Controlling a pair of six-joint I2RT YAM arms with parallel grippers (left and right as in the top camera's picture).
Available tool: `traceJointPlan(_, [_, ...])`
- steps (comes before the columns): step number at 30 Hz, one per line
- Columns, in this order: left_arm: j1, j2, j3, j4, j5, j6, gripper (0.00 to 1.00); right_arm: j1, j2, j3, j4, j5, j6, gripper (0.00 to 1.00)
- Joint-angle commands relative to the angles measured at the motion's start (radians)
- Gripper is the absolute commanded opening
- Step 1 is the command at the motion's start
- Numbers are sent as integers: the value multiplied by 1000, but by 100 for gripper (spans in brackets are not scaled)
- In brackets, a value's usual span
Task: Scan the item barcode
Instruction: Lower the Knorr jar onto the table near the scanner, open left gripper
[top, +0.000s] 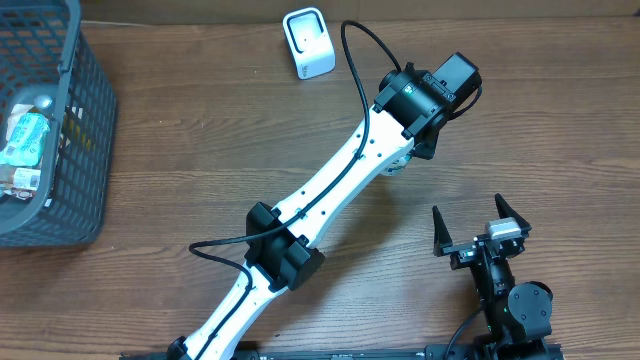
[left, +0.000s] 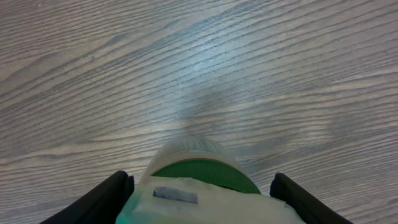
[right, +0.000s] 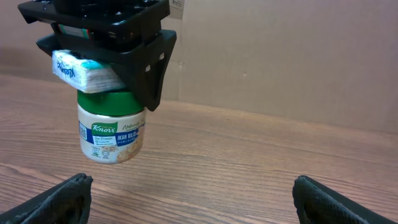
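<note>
**Jar held aloft right of centre, right fingers spread**

A dark mesh basket (top: 95, 130) sits at the left edge of the wooden surface (top: 200, 150), with packaged goods inside. A white scanner (top: 309, 42) stands near the middle of the far edge. To its right, a little right of the centre of the surface, the left fingers (right: 148, 74) are clamped around the green lid (right: 102, 101) of a Knorr jar (right: 112, 134). The jar hangs upright and appears clear of the wood, with its label turned toward the right wrist camera. A white-and-blue packet (right: 81, 70) lies on the lid inside the grip. Near the front right corner, the right fingers (top: 440, 232) stand wide apart, holding nothing.
</note>
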Motion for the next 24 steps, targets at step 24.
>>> traceJointPlan(24, [56,3,-65,33,53,43,43,5,-7,-11,5,2,-2,100])
